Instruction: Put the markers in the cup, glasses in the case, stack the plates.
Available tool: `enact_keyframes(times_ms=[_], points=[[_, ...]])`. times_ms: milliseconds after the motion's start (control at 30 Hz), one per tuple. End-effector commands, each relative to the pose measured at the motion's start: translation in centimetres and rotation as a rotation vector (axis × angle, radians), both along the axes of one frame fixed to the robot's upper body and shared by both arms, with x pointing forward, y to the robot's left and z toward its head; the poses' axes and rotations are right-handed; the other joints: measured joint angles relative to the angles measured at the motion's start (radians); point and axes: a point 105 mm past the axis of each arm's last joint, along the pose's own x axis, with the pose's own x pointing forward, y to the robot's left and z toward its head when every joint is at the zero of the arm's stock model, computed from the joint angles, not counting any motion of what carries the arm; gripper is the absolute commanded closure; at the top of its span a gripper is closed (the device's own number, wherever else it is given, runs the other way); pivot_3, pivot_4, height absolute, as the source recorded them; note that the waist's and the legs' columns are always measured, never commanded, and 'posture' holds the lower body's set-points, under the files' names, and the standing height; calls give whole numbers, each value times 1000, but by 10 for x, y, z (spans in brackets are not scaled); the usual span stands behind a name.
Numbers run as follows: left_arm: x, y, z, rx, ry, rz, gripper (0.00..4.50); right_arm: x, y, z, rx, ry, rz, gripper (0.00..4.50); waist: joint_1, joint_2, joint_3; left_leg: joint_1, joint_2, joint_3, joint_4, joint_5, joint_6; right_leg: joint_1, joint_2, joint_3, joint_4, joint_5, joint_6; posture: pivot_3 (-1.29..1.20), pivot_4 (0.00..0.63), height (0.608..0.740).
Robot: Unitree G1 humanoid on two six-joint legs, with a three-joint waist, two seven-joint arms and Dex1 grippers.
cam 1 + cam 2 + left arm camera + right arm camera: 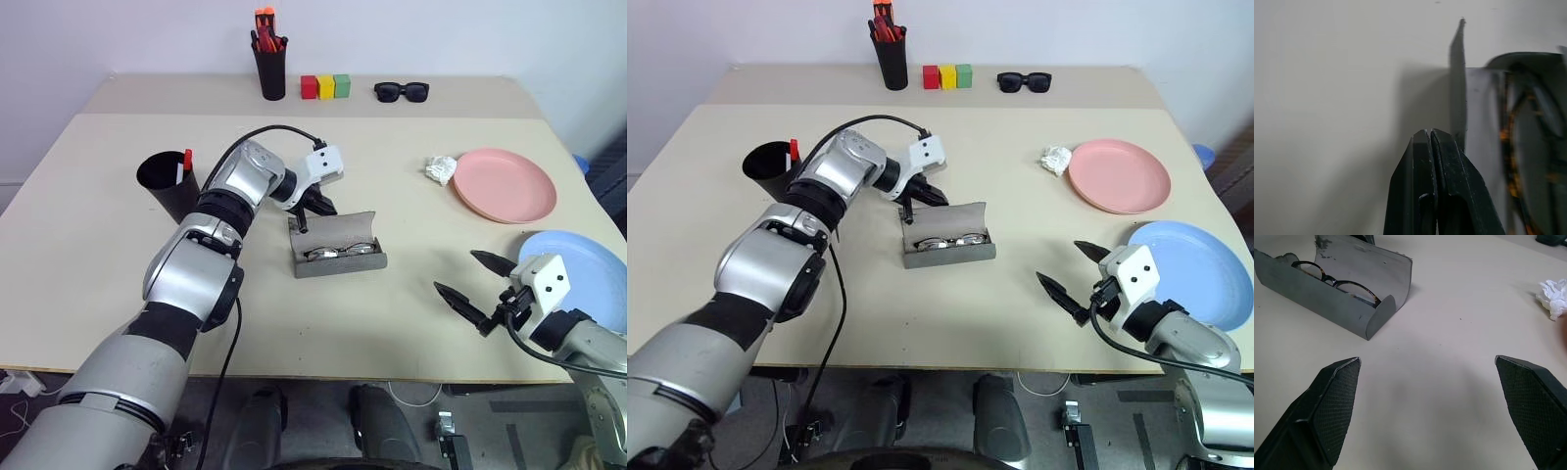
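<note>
Risk, judging by the pose: left gripper (303, 227), fingers pressed together w/ nothing held, sits just behind the case (338, 257) lid; a hard push could slide the case or pinch the glasses (341, 249) lying inside. Right gripper (477, 292) spread wide, empty, above bare table near blue plate (588, 279)

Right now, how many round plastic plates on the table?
2. The salmon pink round plastic plate lies far right beside crumpled white paper; the light blue round plastic plate lies nearer, at the right edge. They are not stacked.
</note>
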Motion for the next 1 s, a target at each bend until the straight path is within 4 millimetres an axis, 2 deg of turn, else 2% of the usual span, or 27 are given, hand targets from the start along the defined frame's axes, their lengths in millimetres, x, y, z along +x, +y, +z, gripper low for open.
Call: enact_keyframes(times_ms=[33,200,400,533,600,700,767,833,1000], points=[[-15,-1,13,-40,116,-67,4469,-1,-3,8,-12,-39,2,0,-2,0,0,0,0,0,0,0,0,0,0,0,0,0,0,0,150,740],[-37,6,9,-1,246,-123,4469,1,-4,7,-13,-37,12,0,-5,1,0,0,0,0,-1,0,0,0,0,0,0,0,0,0,150,740],[-62,9,-19,77,304,-147,4469,5,-1,7,0,-32,13,0,-3,1,-1,1,0,0,0,0,0,1,0,0,1,0,0,0,150,740],[-70,8,-23,65,305,-147,4469,6,-4,8,20,-31,-28,0,0,2,-1,4,0,0,0,0,0,4,0,0,0,0,0,0,150,740],[-62,1,-8,-27,206,-130,4469,7,-10,10,36,-45,-81,0,0,2,-1,5,0,0,0,0,0,4,0,0,0,0,0,0,150,740],[-50,-15,39,-286,13,-119,4469,5,-23,16,50,-82,-179,0,4,1,-1,4,0,-1,1,0,0,4,0,0,1,0,-1,0,150,740],[-49,-19,53,-373,-78,-117,4469,2,-37,15,19,-96,-263,0,4,1,-1,4,0,-1,1,0,0,4,0,0,0,0,-1,0,150,740],[-51,-25,57,-420,-156,-134,4469,-4,-49,11,-8,-97,-326,0,4,2,-1,4,0,-1,0,0,0,4,0,0,0,0,-1,0,150,740],[-67,-45,58,-527,-213,-215,4469,-24,-72,1,-25,-40,-448,0,4,3,-2,4,0,0,0,0,0,4,0,0,0,0,-1,0,150,740]])
